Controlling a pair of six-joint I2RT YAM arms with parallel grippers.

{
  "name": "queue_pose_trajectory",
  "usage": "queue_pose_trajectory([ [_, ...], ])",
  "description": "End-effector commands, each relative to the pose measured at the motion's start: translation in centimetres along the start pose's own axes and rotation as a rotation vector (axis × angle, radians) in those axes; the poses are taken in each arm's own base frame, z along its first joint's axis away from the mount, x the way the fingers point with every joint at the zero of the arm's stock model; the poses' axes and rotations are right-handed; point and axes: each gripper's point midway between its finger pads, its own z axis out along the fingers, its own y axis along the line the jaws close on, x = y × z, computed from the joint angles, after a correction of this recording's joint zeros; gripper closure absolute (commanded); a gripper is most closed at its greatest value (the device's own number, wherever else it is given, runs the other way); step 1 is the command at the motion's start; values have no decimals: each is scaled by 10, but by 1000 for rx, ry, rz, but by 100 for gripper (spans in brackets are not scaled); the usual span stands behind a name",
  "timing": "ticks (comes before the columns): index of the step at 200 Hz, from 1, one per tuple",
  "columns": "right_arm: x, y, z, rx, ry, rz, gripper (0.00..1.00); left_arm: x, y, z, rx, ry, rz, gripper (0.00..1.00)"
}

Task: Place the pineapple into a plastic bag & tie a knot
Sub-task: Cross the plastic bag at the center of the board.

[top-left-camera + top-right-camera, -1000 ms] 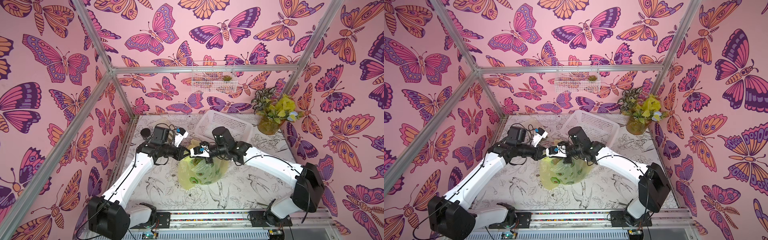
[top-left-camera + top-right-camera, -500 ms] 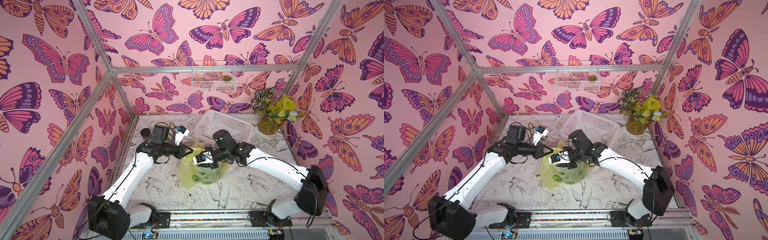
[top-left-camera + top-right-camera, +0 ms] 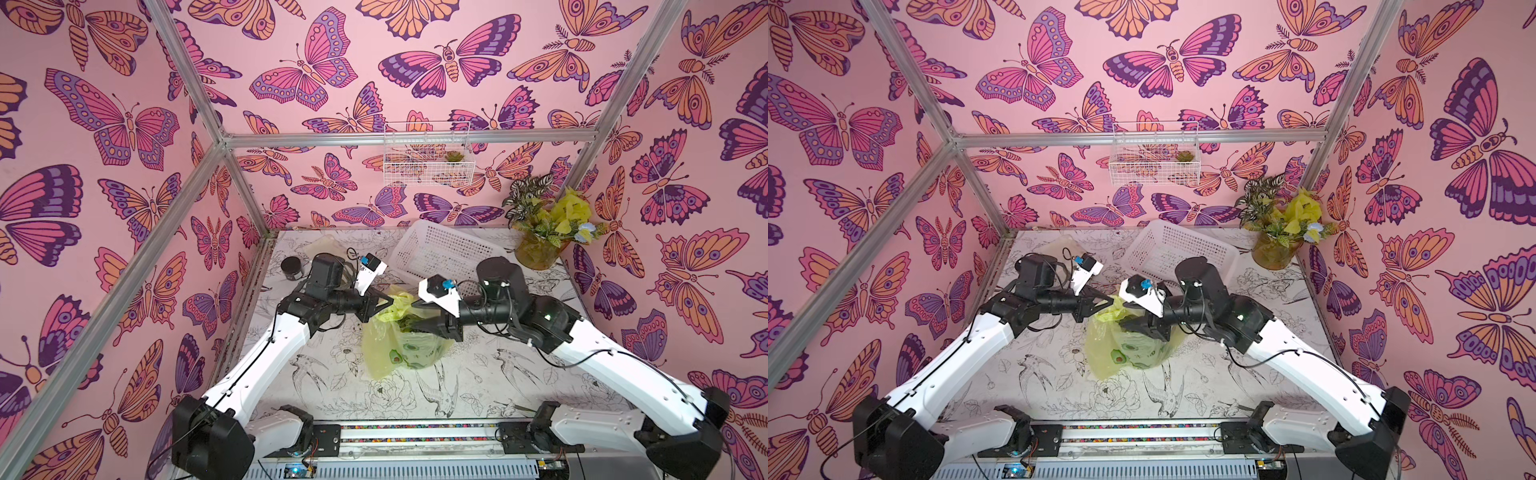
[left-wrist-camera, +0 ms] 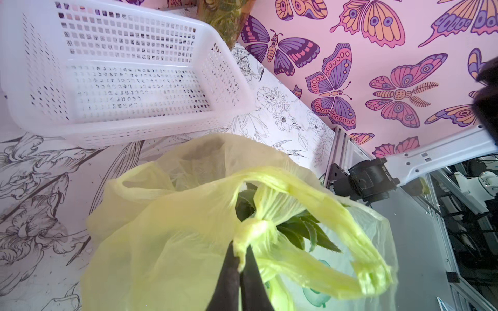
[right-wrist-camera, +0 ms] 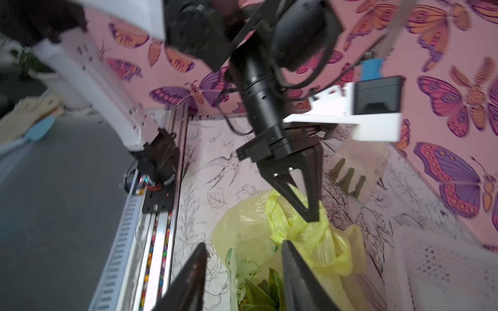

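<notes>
Left gripper (image 4: 240,258) clamped on plastic bag (image 3: 386,353) top; right gripper (image 5: 244,243) jaws apart, empty, over it. Bag stands on table (image 3: 316,374) between arms, pineapple leaves (image 4: 304,234) inside. My worry: knot (image 4: 253,226) loose; right jaw snagging loop (image 4: 372,272) could pull it undone

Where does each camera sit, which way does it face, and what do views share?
Top views: high at the front, facing down and back; left arm, right arm, the plastic bag between them.
Left wrist: looks along the left end effector, shut on the plastic bag at the knot, toward the white basket; right arm shows.
Right wrist: looks past the open right end effector at the left end effector and knot.
Both wrist views share the knot and pineapple leaves.
</notes>
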Motion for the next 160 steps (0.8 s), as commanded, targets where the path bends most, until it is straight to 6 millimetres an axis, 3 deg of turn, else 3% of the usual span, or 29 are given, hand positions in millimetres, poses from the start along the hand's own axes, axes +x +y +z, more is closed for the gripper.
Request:
queue_pose_trajectory([
  [1, -2, -50, -12, 304, -46, 482, 72, -3, 0, 3, -7, -28, 54, 100],
  [15, -6, -68, -26, 431, -100, 703, 75, -4, -1, 3, -7, -33, 62, 100],
  [33, -15, -81, -36, 510, -182, 964, 89, -5, -2, 4, -7, -37, 70, 100],
  [70, -49, -71, -4, 315, -229, 1251, 91, -2, -3, 8, -8, -29, 79, 100],
  [85, -43, -71, 9, 291, -219, 1391, 92, -2, -2, 8, -17, -29, 83, 100],
  [106, -16, -66, 23, 352, -91, 1558, 93, -4, 0, 8, -33, -32, 86, 100],
  [134, -3, -49, 42, 352, 2, 1688, 86, -2, 0, 10, -39, -28, 85, 100],
  [160, 17, -45, 53, 379, 46, 1764, 78, -1, 0, 10, -39, -27, 90, 100],
])
